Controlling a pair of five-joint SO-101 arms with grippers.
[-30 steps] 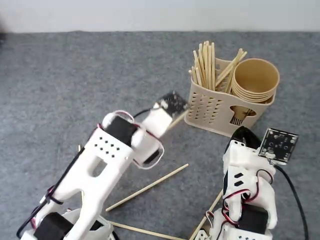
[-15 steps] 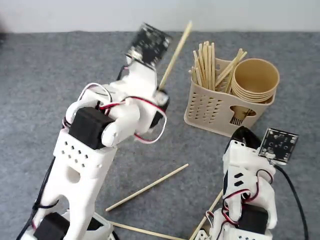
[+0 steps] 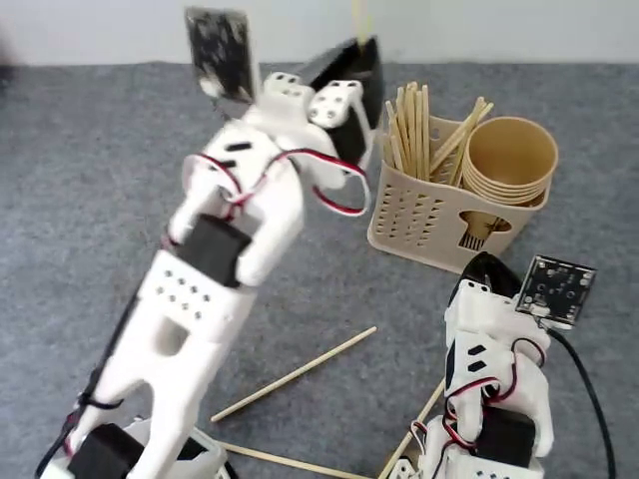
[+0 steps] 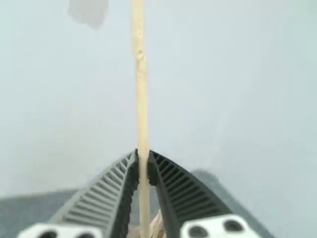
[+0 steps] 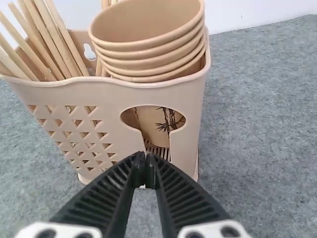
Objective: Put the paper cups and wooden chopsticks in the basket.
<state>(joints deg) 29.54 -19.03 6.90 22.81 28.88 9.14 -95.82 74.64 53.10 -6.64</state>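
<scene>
High view: we are holding one chopstick point(image 3: 357, 14) upright on the left arm point(image 3: 240, 200), just beside the basket point(image 3: 419, 220) holding stacked paper cups point(image 3: 509, 160). Next, we judge, it needs tipping over the stick compartment. Loose chopsticks point(image 3: 295, 374) are lying on the tabletop point(image 3: 100, 150).

Left wrist view: the left end effector point(image 4: 143, 161) is pinching that thin, pale stick.

Right wrist view: the right end effector point(image 5: 145, 163) is resting closed, empty, facing the basket.
</scene>
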